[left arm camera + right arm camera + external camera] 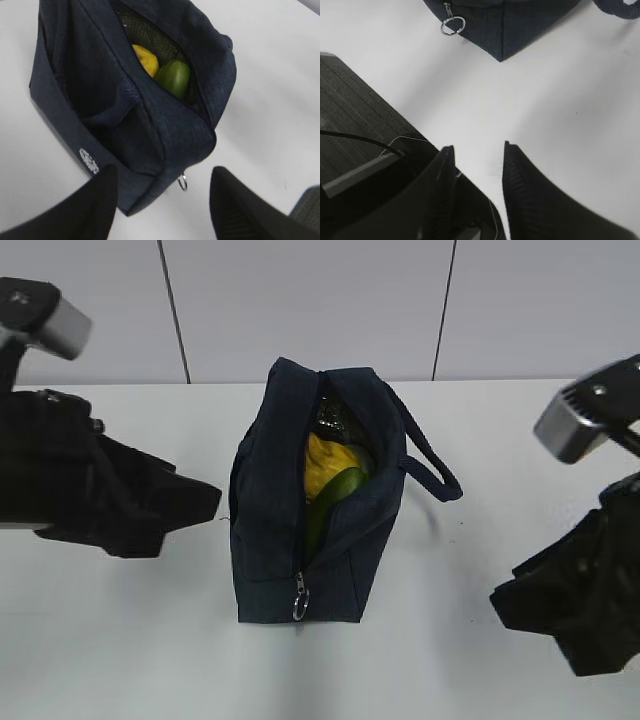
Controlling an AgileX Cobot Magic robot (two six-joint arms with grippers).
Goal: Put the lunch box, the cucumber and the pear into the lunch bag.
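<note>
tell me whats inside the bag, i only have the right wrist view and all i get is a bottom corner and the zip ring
Observer: The lunch bag is unzipped on top; the pear and the cucumber lie in the opening, side by side.
Operator: is the lunch box in there too
Observer: I cannot tell; no view shows it, and it is not on the table either.
Operator: is the left gripper holding anything
Observer: No, the left gripper is open and empty, hovering near the bag's zip-pull end.
Operator: any handle sticking out
Observer: One loop handle hangs out on the bag's right side.
</note>
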